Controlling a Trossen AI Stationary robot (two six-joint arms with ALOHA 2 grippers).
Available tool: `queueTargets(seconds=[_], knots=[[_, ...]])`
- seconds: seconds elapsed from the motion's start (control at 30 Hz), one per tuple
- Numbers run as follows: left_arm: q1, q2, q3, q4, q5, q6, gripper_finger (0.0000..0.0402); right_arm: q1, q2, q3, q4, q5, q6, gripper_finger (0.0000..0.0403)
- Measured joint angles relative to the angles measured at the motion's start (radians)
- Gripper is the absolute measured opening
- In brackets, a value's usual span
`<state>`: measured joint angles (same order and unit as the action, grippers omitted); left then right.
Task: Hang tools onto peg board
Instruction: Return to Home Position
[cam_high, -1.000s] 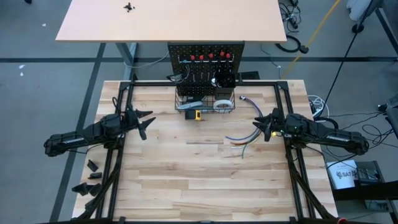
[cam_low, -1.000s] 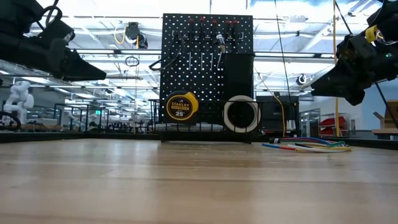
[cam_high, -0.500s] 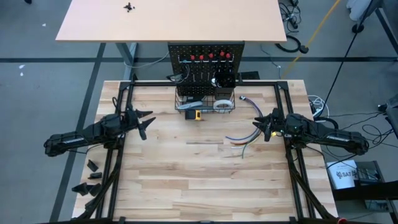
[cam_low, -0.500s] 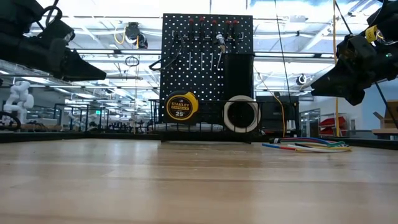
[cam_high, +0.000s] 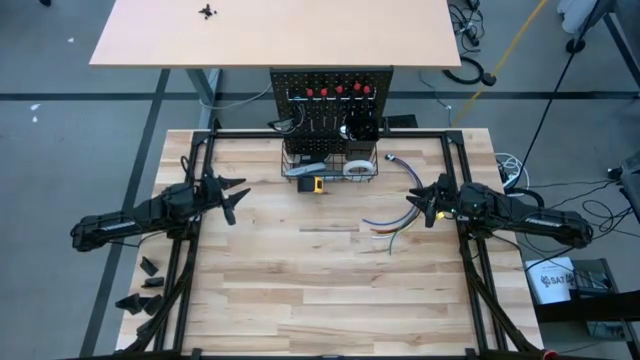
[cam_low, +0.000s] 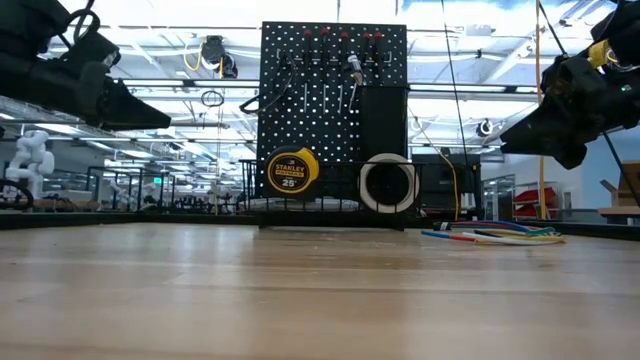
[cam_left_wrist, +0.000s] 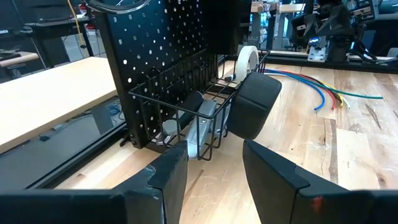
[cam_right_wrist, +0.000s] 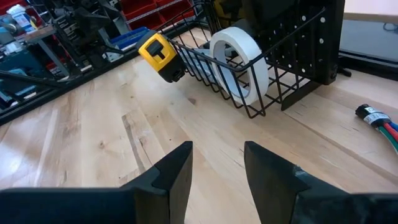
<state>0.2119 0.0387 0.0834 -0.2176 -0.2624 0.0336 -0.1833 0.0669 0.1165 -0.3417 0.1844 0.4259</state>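
No change vs 0.5 s and 1 s ago: arms same spots, nothing moved. My L gripper (cam_high: 238, 203) hovers by the table's (cam_high: 300, 300) left edge, fingers apart, empty. My R gripper (cam_high: 413, 210) is by the right edge, fingers apart, empty, near the coloured wires (cam_high: 388, 222). Peg board (cam_high: 330, 80) stands upright at mid far edge, red-handled screwdrivers (cam_high: 331, 91) along its top. Wire basket (cam_left_wrist: 186, 102) at its foot holds white tape roll (cam_right_wrist: 239, 59) and grey utility knife (cam_high: 305, 168). Yellow tape measure (cam_low: 291, 171) sits on the basket front.
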Motion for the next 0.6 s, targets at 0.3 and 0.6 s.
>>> queueTargets(seconds=[0.3,0.6], knots=[[0.000,0.000,0.000,0.000,-0.001,0.000,0.0157,0.029,0.001,0.000,0.000,-0.032,0.000,0.0139],[0.000,0.000,0.000,0.000,-0.001,0.000,0.0157,0.029,0.001,0.000,0.000,-0.032,0.000,0.0139]])
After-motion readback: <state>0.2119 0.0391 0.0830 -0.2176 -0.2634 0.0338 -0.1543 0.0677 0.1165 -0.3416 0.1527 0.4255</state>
